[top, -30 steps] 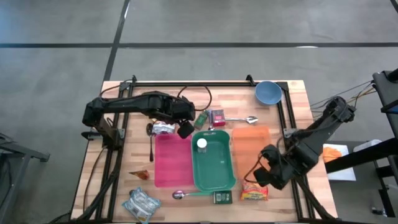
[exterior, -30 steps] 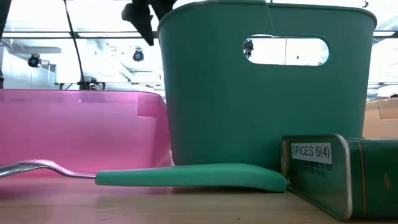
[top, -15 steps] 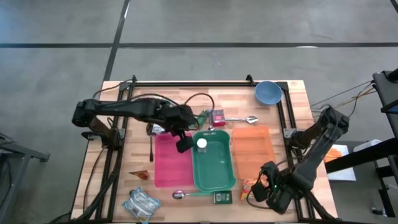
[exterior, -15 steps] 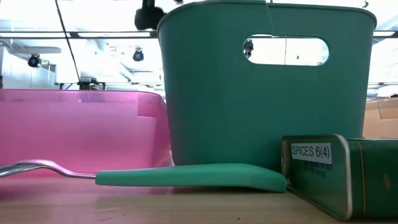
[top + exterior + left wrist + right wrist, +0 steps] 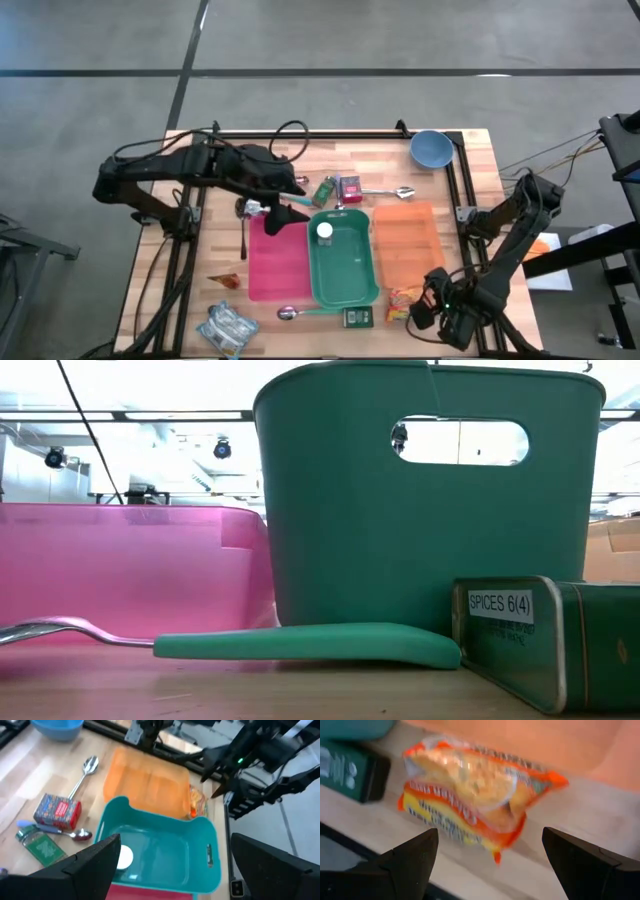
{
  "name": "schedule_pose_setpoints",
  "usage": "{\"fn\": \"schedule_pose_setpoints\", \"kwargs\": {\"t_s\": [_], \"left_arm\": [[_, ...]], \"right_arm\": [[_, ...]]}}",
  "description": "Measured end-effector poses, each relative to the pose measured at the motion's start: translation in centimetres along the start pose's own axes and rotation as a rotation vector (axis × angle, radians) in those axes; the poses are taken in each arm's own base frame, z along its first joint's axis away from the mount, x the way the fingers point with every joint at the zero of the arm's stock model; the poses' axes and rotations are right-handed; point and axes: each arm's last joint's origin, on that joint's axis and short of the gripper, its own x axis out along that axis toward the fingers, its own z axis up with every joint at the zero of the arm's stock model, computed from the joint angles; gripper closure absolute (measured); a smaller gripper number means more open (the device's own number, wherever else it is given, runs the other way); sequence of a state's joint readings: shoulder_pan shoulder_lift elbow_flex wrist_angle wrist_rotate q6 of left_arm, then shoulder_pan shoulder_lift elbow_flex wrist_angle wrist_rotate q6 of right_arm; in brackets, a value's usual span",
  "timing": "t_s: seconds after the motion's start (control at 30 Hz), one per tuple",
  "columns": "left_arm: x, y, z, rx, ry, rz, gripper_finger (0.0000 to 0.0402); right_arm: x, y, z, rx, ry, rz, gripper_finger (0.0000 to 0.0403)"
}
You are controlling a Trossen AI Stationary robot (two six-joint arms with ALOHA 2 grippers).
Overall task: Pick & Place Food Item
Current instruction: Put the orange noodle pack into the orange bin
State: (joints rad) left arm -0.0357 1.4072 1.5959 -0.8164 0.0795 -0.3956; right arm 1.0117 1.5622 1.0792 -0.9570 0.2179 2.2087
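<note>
1. Floor (image 5: 320,60): grey concrete, smooth, crossed by a dark seam running left to right beyond the far edge of the table, and by a dark diagonal line far left.
2. Table (image 5: 480,180): light wood planks, with a black metal frame (image 5: 300,131) along its far and side edges.
3. Right of the table: dark stand (image 5: 620,150) with cables, and an orange-and-white item (image 5: 540,248) on the floor; cannot tell what it is.
4. Left edge: part of a dark metal frame on the floor.
5. Low view: bright ceiling (image 5: 150,430) with beams and strong white light; details washed out.
</note>
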Motion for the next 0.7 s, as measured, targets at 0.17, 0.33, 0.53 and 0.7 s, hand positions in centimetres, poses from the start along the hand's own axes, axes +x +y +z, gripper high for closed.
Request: {"fn": "schedule_pose_setpoints", "kwargs": {"t_s": [0.17,0.33,0.53,0.7], "left_arm": [[-0.2,-0.1,0.1,-0.018,-0.017,-0.007,0.0022],[-0.2,-0.1,0.2,-0.040,-0.023,-0.010,0.0022],[-0.2,-0.2,0.4,-0.063,-0.044,-0.020,0.0022],[-0.2,-0.2,0.4,-0.101,-0.044,-0.021,0.0022]], "right_arm": [[0.9,-0.9,0.5,-0.002,-0.035,-0.011,0.0051],[1.7,-2.1,1.1,-0.026,-0.069,0.008,0.0051],[3.7,-3.0,1.4,-0.034,-0.071,0.148,0.0051],[5.0,-3.4,1.4,-0.023,-0.041,0.205,0.0053]]}}
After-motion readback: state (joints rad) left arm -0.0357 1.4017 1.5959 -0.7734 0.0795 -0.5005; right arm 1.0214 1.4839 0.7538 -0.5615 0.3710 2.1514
